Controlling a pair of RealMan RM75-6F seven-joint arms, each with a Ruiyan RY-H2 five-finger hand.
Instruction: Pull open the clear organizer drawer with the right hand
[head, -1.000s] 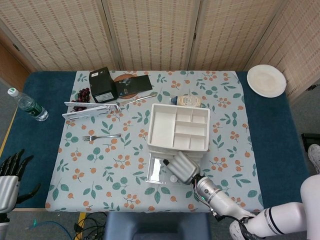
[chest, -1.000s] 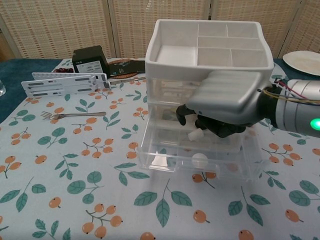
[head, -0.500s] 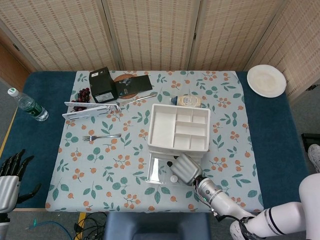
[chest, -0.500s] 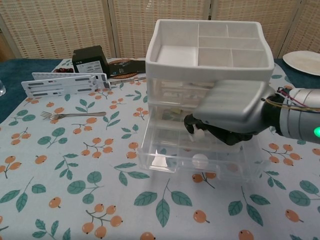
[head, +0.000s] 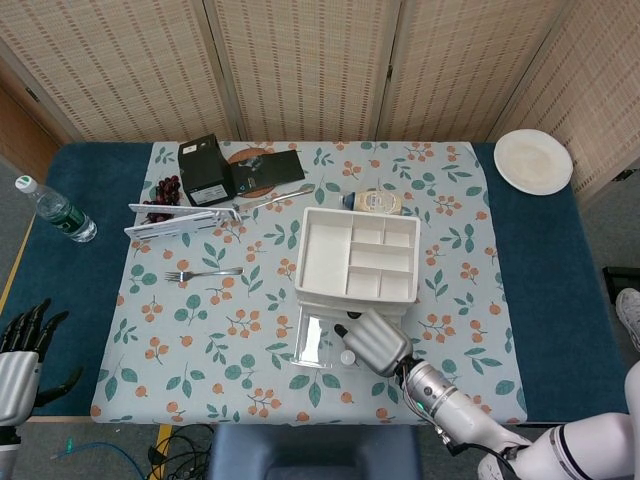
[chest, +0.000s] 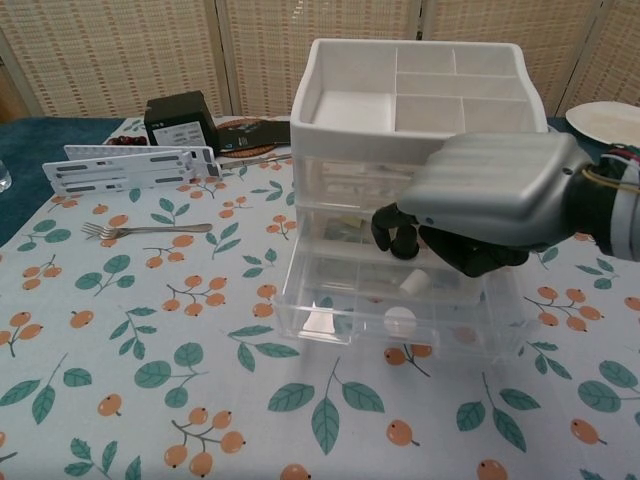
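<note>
One organizer (chest: 420, 110), one drawer (chest: 400, 315) out, right hand (chest: 490, 205) curled, grasp unclear

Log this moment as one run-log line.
right hand: curled above open bottom drawer, contact unclear | left hand: idle, open | organizer: upright

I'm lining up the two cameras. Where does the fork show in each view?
Head view: the fork lies left of centre on the floral cloth, left of the white tray.
Chest view: the fork lies at the left, in front of the white slotted racks.
Shared landmark: the black box behind it.
</note>
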